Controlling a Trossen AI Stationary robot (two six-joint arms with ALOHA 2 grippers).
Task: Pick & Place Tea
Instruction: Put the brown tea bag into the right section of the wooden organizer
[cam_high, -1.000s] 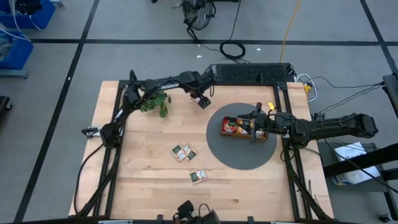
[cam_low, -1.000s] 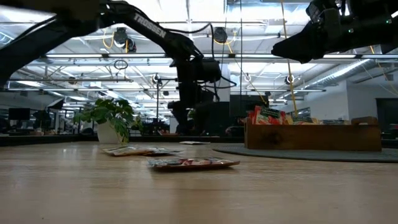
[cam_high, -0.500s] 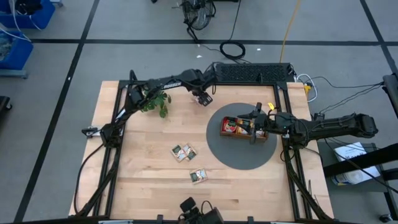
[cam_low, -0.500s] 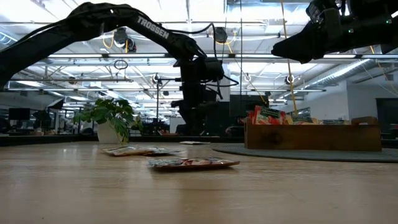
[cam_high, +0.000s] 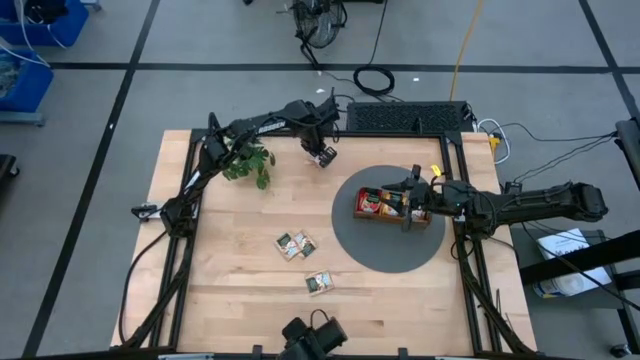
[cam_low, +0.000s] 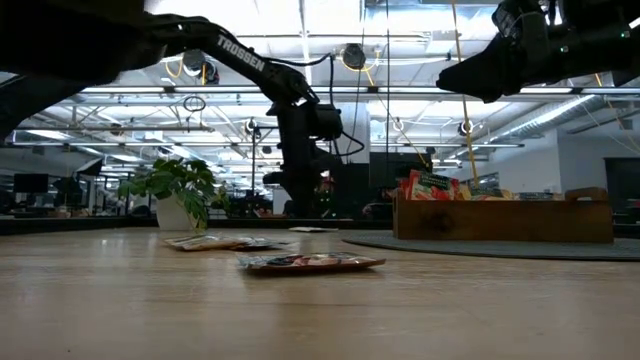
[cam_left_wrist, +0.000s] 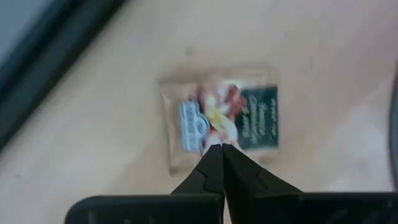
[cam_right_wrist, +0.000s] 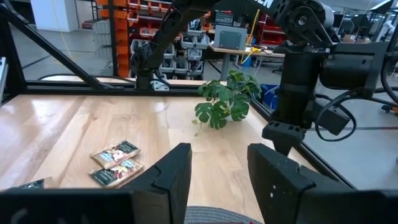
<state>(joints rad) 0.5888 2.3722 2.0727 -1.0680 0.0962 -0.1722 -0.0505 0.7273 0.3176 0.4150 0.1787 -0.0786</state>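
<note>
Two tea sachets (cam_right_wrist: 116, 163) on the wooden table (cam_right_wrist: 56, 130), leafy plant (cam_right_wrist: 225, 98) beyond, parted right pincer (cam_right_wrist: 219, 175) in front.

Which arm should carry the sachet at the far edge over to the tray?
Left. Its gripper is shut above that sachet. The right gripper hangs open over the tray and holds nothing.

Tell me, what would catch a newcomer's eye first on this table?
Probably the left gripper, at the table's far edge near the small plant, its fingers pinched shut above a tea sachet. Next, the wooden tray stuffed with sachets on a round grey mat, the right gripper above it.
</note>
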